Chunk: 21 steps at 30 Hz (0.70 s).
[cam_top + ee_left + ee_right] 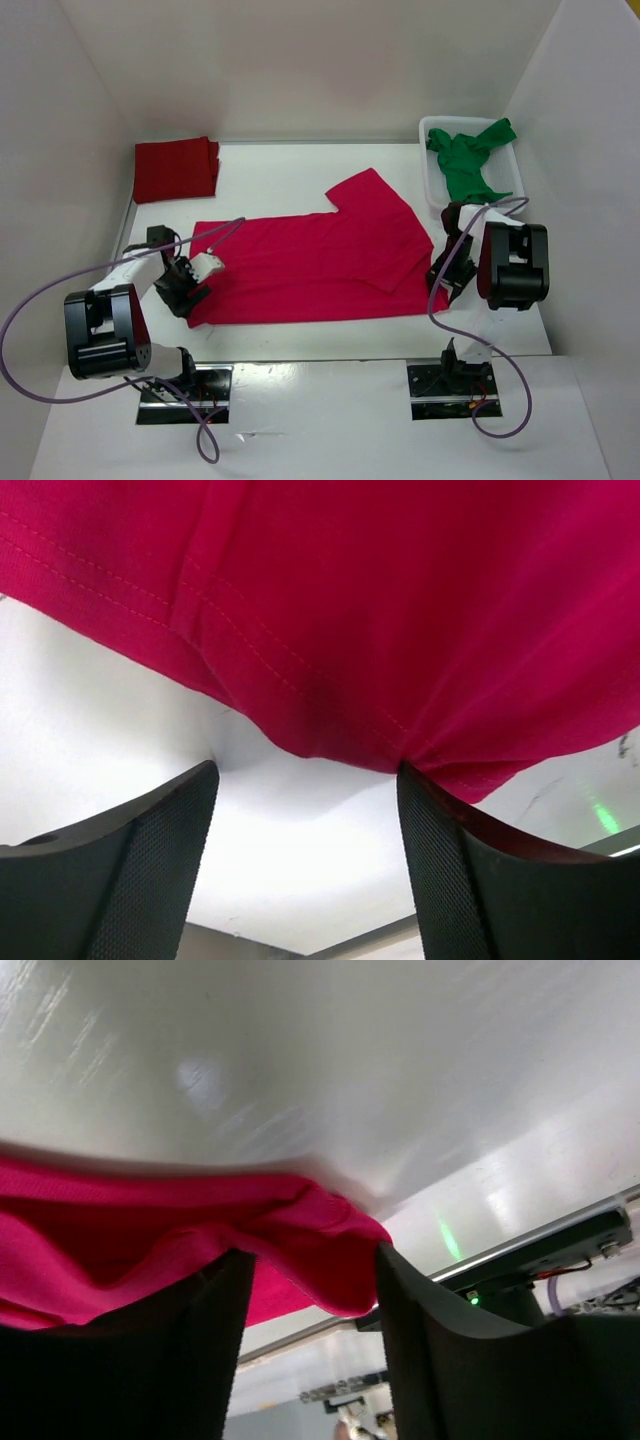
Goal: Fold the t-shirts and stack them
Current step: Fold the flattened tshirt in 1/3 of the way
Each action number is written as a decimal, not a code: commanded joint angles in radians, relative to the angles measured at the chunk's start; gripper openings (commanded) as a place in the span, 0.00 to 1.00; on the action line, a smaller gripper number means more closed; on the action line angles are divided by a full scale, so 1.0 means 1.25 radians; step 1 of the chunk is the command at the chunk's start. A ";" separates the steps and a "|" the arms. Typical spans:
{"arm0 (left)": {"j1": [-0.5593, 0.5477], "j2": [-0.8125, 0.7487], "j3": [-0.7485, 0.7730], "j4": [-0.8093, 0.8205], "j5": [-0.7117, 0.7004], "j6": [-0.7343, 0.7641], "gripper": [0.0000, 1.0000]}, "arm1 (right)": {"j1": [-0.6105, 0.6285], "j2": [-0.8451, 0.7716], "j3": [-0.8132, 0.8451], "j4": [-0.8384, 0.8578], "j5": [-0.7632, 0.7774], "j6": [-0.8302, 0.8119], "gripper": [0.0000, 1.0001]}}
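Crimson soft-cloth t-shirt (310, 265) lies flat, long axis running between your two arms.
Your left gripper (188, 288) stands open at its left hem corner; your right gripper (447, 270) straddles the right corner, grip unclear.

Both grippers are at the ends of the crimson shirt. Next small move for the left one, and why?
Probably ease the left gripper forward a touch and close on the hem of the crimson shirt. Its jaws stand open, and the hem lies just ahead of the fingertips, not between them. The right gripper has cloth between its fingers, though whether it grips is unclear.
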 commanded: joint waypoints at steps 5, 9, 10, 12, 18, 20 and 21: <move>0.011 -0.060 0.020 -0.034 -0.071 0.067 0.83 | -0.003 -0.079 0.002 0.015 0.048 0.023 0.62; 0.025 -0.078 0.151 -0.084 -0.050 0.011 0.84 | 0.018 -0.208 0.035 0.008 0.069 0.023 0.62; 0.025 -0.087 0.165 -0.077 -0.050 0.002 0.87 | 0.025 -0.225 0.043 -0.003 0.080 0.031 0.63; 0.025 -0.117 0.184 -0.036 -0.108 -0.023 0.90 | 0.025 -0.272 0.050 -0.004 0.087 0.031 0.63; -0.056 -0.176 0.306 -0.002 -0.158 -0.006 1.00 | 0.025 -0.362 0.026 0.081 0.023 0.022 0.63; -0.144 -0.161 0.344 -0.002 -0.182 -0.035 1.00 | 0.025 -0.362 0.025 0.104 -0.027 0.010 0.61; -0.164 -0.136 0.365 -0.002 -0.213 -0.071 1.00 | 0.037 -0.347 0.033 0.120 -0.036 0.000 0.61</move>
